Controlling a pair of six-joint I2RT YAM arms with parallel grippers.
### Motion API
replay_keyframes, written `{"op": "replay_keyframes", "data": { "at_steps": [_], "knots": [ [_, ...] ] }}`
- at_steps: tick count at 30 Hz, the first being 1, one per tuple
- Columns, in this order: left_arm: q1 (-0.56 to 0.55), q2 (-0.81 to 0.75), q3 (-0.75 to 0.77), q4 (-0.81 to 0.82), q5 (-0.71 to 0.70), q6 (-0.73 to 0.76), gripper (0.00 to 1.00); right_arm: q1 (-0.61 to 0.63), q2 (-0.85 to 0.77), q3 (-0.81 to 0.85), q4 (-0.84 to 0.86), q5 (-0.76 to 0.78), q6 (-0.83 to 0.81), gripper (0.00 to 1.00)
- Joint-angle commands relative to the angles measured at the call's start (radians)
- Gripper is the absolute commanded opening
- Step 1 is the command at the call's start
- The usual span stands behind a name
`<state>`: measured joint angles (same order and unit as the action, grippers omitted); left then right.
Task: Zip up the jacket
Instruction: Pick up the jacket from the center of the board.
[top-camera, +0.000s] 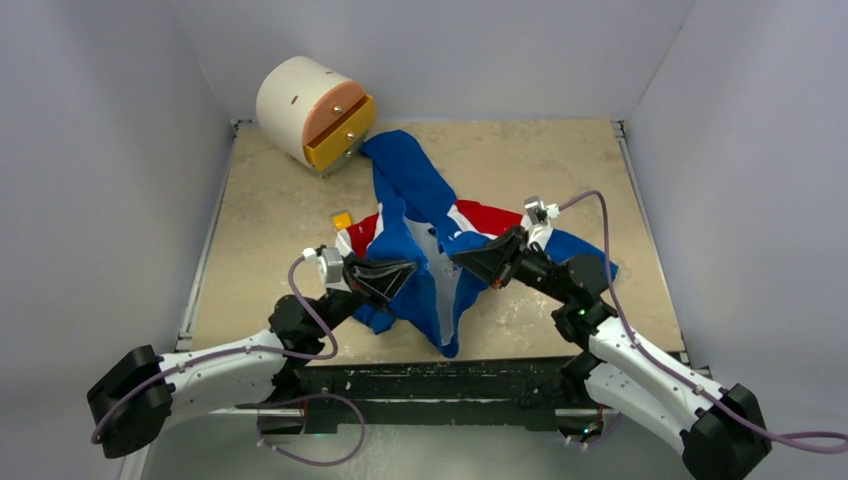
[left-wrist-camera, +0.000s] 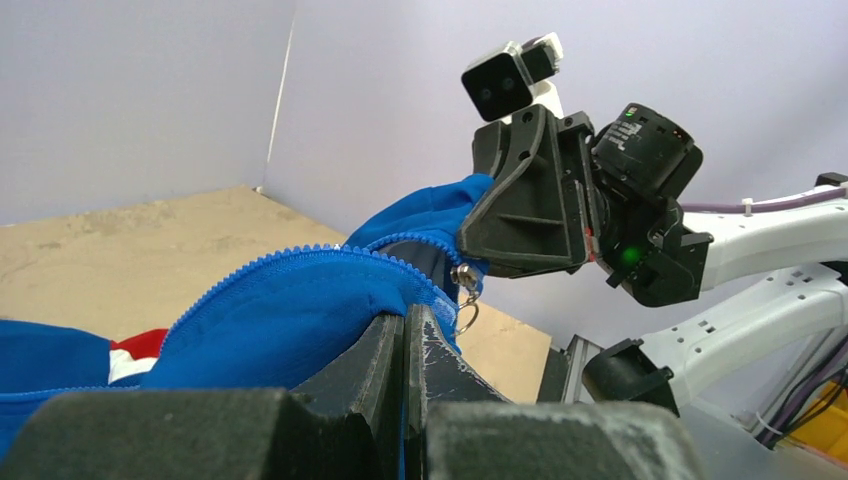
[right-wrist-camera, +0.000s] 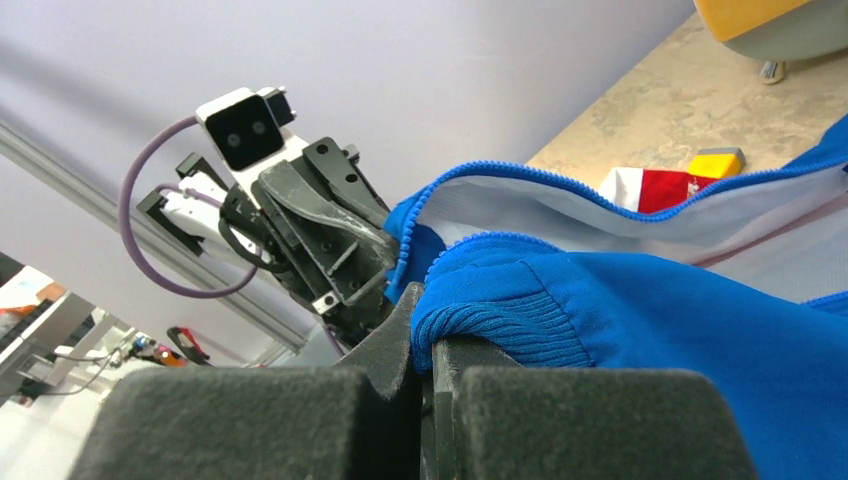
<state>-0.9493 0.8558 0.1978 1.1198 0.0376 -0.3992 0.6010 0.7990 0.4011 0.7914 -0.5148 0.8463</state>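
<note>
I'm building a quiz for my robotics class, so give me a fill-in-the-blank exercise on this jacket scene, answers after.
1. Both the left gripper and the right gripper are ___ on the jacket.
2. The small block beside the jacket is ___ in colour.
3. The round drawer unit lies in the far ___ corner of the table.
Missing words: shut, yellow, left.

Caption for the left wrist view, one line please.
Left gripper and right gripper, both shut on the jacket, face each other by the zipper slider.
</note>
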Motion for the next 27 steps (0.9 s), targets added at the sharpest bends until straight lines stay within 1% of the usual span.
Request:
{"op": "replay_keyframes", "data": {
  "at_steps": [1,5,12,27],
  "knots": [
    [0.004,0.027,0.009,0.106,-0.032,0.025,0.0,0.003,0.0,0.002,0.107,0.017,0.037,0.0],
    [0.004,0.059,0.011,0.138,-0.035,0.018,0.0,0.009,0.004,0.0,0.107,0.038,0.048,0.0],
    [0.004,0.093,0.023,0.164,-0.091,0.006,0.0,0.017,0.021,0.009,0.078,0.078,0.051,0.0],
    [0.004,0.167,0.062,0.206,-0.072,-0.004,0.0,0.026,0.068,0.023,0.111,0.064,0.067,0.0]
  ]
}}
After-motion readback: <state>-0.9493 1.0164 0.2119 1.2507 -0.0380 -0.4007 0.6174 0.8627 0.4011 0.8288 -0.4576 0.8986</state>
